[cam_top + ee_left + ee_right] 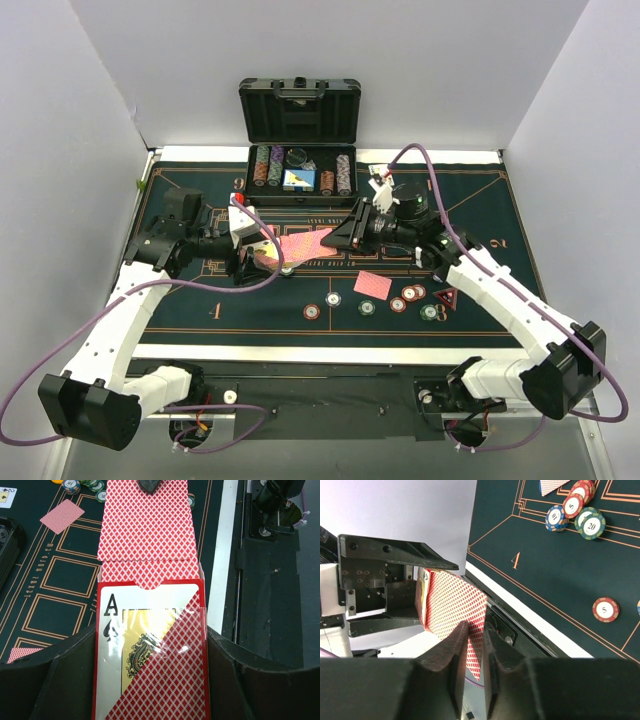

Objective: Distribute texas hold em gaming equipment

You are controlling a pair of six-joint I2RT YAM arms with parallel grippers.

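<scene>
Dealing step: looks like one card is being drawn off the pack for a player spot.
Left pincer [151,645]: clamped on both sides of the red cardboard card box w/ an ace-of-spades face [150,680]. Box is up off the surface, mouth toward the other arm, prob. so it can't slide while a card is drawn.
Right pincer [475,630]: closed on the far end of the red-backed playing cards [145,525] sticking out of the box mouth. Can't tell if it has one card or several.
Cards' place: mid-air btwn the two arms, over the dark green felt surface [250,310].
Laid out: red-backed cards [372,284] face down on the felt. Small round striped poker chips [367,306] sit in a loose row near one, w/ a dark red triangular marker [446,297] to their right.
Supply: black hard-shell case [300,110] open at the far edge, racked chip rows [268,166] inside.
Risk: extra cards dragging out w/ the top one.
</scene>
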